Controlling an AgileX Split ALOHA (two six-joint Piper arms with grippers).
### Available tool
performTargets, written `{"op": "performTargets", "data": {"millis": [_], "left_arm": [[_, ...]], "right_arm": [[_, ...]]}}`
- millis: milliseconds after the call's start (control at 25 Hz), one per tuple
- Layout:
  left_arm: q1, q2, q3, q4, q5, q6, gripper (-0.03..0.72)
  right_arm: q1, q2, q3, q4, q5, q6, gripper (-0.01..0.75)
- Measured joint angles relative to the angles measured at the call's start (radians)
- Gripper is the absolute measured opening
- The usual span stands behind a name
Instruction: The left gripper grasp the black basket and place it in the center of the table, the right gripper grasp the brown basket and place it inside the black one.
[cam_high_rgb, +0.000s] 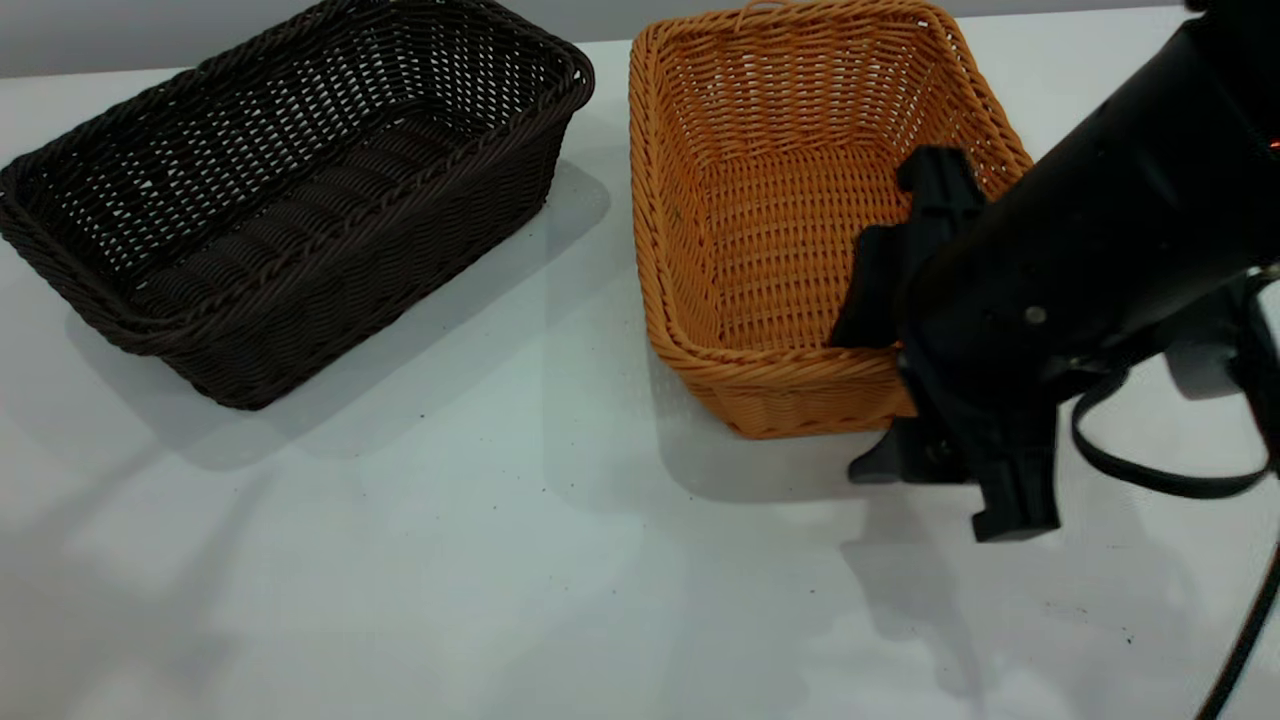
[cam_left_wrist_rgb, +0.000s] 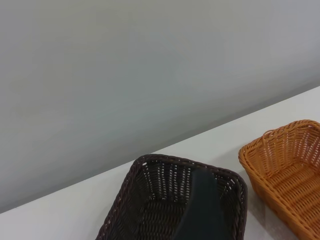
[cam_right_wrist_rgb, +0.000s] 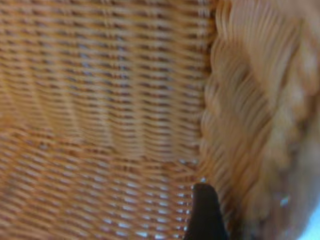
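A white, speckled desk (cam_high_rgb: 520, 560) was seen carrying two baskets: the black basket (cam_high_rgb: 290, 190) at left, the brown basket (cam_high_rgb: 790, 210) beside it.

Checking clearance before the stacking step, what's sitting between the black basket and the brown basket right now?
Nothing: the exterior view shows only bare table between the black basket and the brown basket.

Exterior looks steeply down on both baskets; left wrist shares them; right wrist close.
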Motion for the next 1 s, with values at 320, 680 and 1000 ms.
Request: {"op": "performTargets", "data": {"millis": [320,680,1000], "left_arm": [[0.000,0.000,0.000,0.000,0.005,0.000,0.491],[0.000,0.000,0.000,0.000,0.005,0.000,0.491],[0.000,0.000,0.000,0.000,0.005,0.000,0.491]], "right_arm": [[0.000,0.064,-0.062,0.000,-0.051,-0.016,0.491],[-0.001,0.076,-0.062,-0.001,-0.051,-0.014,0.491],[-0.001,0.076,-0.062,-0.001,-0.051,-0.013,0.286]]}}
